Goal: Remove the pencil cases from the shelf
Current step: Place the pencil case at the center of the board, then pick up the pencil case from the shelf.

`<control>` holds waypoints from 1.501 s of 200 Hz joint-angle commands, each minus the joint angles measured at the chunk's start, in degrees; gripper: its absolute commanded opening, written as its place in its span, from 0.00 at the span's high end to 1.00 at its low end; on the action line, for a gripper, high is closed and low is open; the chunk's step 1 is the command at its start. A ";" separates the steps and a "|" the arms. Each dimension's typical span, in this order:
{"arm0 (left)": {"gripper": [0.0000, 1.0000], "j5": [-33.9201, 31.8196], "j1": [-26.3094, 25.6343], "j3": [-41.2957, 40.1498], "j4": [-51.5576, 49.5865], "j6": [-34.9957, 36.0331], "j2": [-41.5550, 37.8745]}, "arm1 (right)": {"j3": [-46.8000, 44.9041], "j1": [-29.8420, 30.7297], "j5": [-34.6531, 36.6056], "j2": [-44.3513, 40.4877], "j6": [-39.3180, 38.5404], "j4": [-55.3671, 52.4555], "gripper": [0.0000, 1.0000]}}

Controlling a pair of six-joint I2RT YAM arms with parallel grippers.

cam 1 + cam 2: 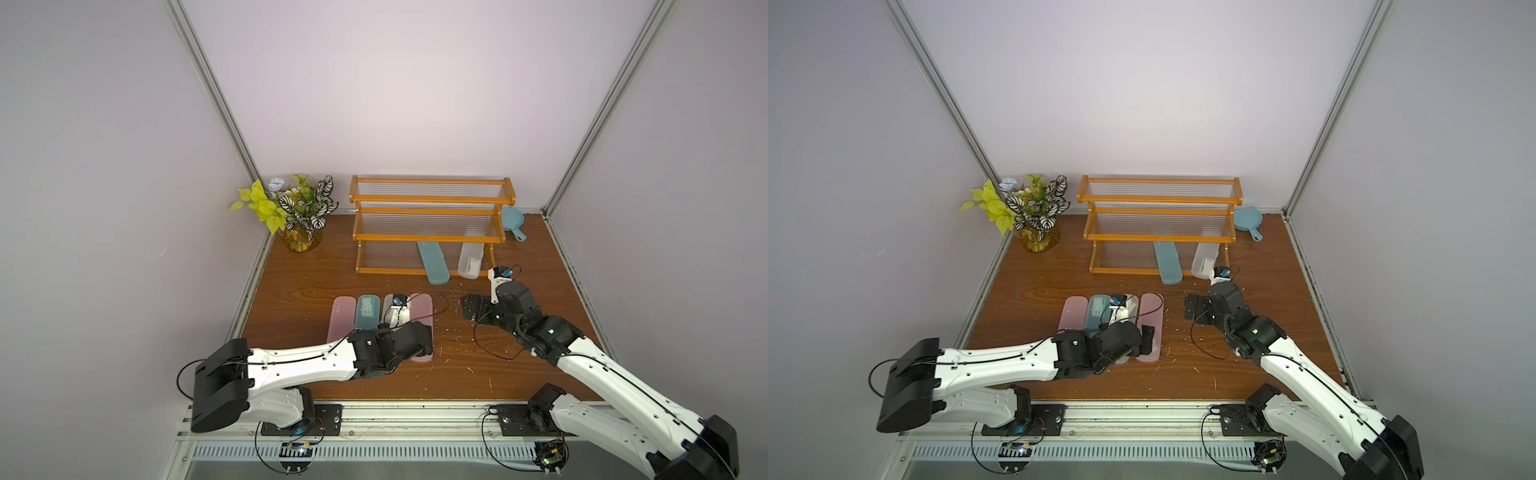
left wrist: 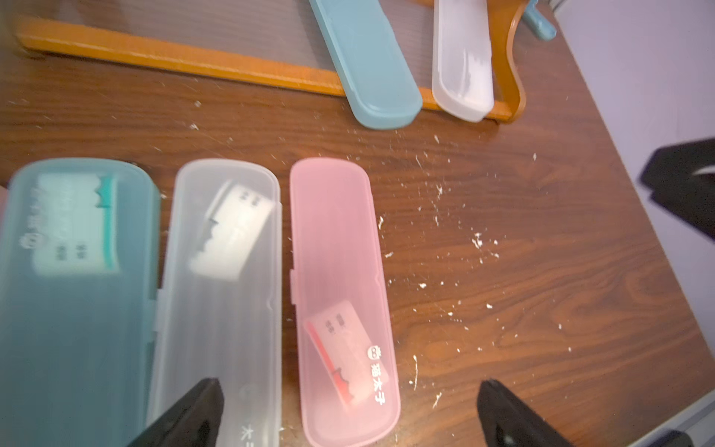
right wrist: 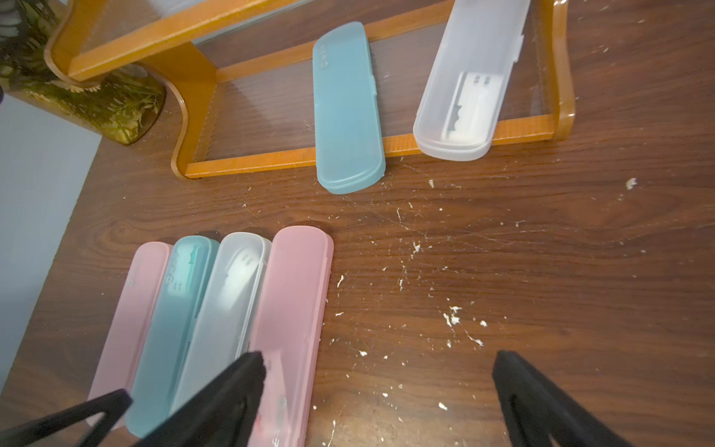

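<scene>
Now four cases [image 3: 228, 302] lie in a row on the table [image 1: 316, 286], near ends hidden under the left arm [image 1: 307, 361] from above. A teal case [image 1: 433, 262] and a clear case [image 1: 471, 259] sit on the bottom tier of the shelf [image 1: 428, 237], overhanging its front. Both the left gripper [image 2: 350, 385] and right gripper [image 3: 379, 357] gape empty

A leafy plant [image 1: 291, 205] in a glass vase [image 1: 302, 242] and a teal pan [image 1: 511, 217] stand on the fleck-strewn wooden table [image 1: 307, 286].

Four cases [image 1: 1096, 311] in row on table [image 1: 1038, 291] before shelf [image 1: 1158, 239]; teal case [image 1: 1168, 262], clear case [image 1: 1204, 259] overhang bottom tier.
</scene>
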 commanded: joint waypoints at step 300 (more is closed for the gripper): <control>0.03 9.32 26.30 -3.81 -10.09 20.63 -21.14 | 12.59 -0.30 3.84 42.01 -17.50 35.57 0.01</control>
